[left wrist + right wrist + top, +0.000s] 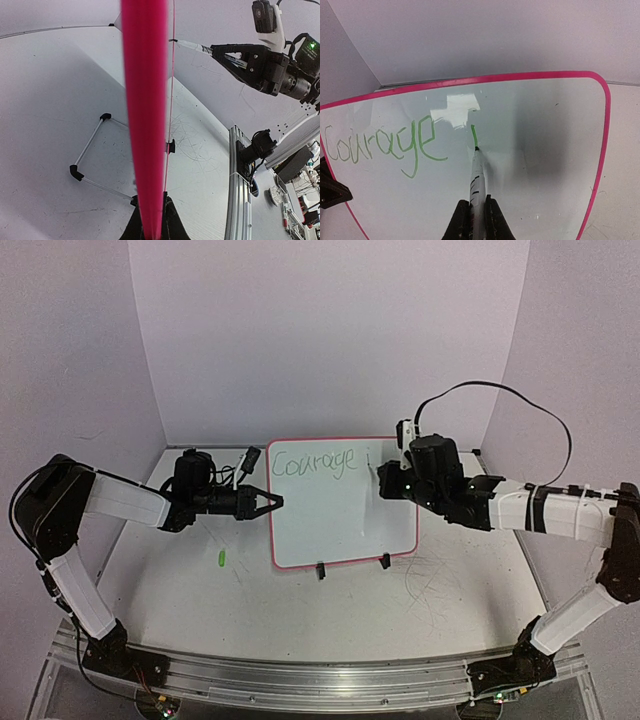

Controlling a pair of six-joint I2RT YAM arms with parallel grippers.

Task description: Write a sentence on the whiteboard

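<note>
as the writing stands: the sentence [385, 145] has one green word, "courage", on the top line, and a short upright stroke just begun to its right.
done so far: by my reading, the first word only; the new stroke looks like the start of the next one.
left to do: most of it, i judge; the rest of the top line and whatever goes below, since the lower part of the board is bare.
whiteboard [340, 520]: at the middle of the table [300, 620], between the two arms, with its clip feet [320, 570] at the near edge; a thin wire stand shows behind it in the left wrist view.
right gripper [475, 215]: fingers drawn in tight on the marker [476, 175], which runs forward between them.
marker tip: touching the board at the foot of the green stroke, well right of "courage".
left gripper [272, 502]: fingers pinched together on the board's left edge; the pink rim [145, 100] runs straight up between them in the wrist view, so it reads as a steadying hold.
left fingers, other contact: none that i can see.
small green piece [220, 558]: lying on the table near the left gripper, apart from the board; too small to tell what it is.
risk: a loosened hold on the rim could let the board shift under the pen.
</note>
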